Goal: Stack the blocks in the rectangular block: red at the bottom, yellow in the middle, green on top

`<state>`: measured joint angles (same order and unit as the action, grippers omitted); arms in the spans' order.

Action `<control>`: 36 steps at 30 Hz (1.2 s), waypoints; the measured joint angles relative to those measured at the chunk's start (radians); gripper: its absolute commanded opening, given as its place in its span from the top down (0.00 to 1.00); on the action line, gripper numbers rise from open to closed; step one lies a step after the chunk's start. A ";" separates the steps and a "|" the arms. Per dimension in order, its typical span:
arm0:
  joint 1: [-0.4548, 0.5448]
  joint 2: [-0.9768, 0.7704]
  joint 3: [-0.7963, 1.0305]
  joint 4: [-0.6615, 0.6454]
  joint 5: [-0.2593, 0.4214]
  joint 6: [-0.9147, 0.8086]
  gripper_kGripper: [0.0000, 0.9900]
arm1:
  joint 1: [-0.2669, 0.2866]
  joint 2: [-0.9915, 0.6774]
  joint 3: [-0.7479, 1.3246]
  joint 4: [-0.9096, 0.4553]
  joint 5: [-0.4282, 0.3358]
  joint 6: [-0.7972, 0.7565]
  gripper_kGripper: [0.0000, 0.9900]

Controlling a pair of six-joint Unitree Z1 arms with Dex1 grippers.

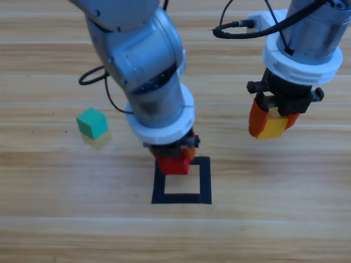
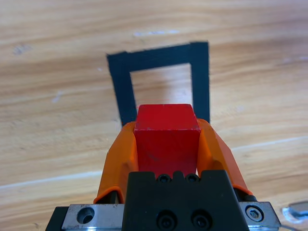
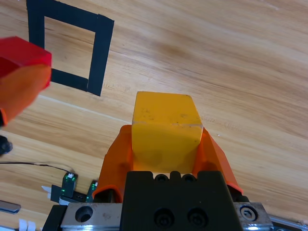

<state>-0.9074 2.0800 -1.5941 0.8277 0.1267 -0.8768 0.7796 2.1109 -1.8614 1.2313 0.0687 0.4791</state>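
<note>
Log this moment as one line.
left pincer: shut on small red cube, over black tape rectangle | right pincer: shut on small yellow cube, raised | teal-green cube: on table

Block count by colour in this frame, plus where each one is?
Red cube: 1, held in the left hand at the black tape rectangle
Yellow cube: 1, held in the right hand
Teal-green cube: 1, loose on the table
Total: 3
</note>
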 measured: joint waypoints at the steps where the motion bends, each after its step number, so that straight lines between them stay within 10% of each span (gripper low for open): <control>1: -0.015 0.003 0.000 0.000 0.001 -0.009 0.99 | 0.000 0.000 0.000 0.000 0.000 0.000 1.00; 36: -0.075 0.120 -0.019 0.003 0.109 -0.160 0.97 | 0.000 0.000 0.006 0.000 0.000 -0.010 1.00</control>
<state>-0.9824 2.2003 -1.6130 0.8308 0.2353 -1.0367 0.7800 2.1108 -1.8550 1.2313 0.0687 0.4693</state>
